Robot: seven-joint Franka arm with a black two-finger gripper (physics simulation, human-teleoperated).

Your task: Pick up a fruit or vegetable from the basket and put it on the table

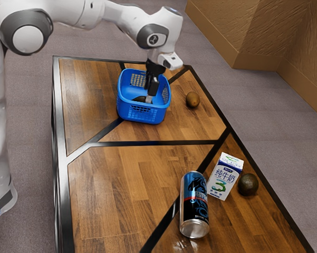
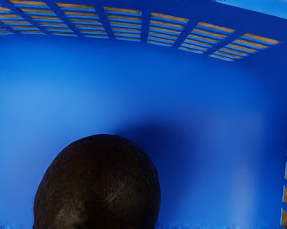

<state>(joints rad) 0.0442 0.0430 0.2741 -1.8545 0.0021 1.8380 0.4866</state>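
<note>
1. Pointing down into the blue basket (image 1: pixel 143 115), upper centre of the exterior frame: black gripper (image 1: pixel 149 98), low between the basket's walls.
2. Cannot tell the opening of the fingers from either view; cannot tell any hold or touch on the dark fruit (image 1: pixel 140 99) either.
3. Lying inside the basket, close by the gripper: same dark fruit, rounded, smooth-looking, deep brown to black. Just under the hand in the wrist view, with blue basket floor beyond and slotted walls past that.
4. Count in basket: one fruit visible.
5. Count of loose fruit on the wooden table (image 1: pixel 126 174): two. One brown fruit (image 1: pixel 192 99), right of the basket, upper right of centre; one dark green-brown fruit (image 1: pixel 248 184), lower right of frame.
6. Count of cartons: one. White-and-blue milk carton (image 1: pixel 224 176), upright, just left of the lower-right fruit.
7. Count of cans: one. Blue-and-black can (image 1: pixel 195 203), upright, lower right of centre, near the carton.
</note>
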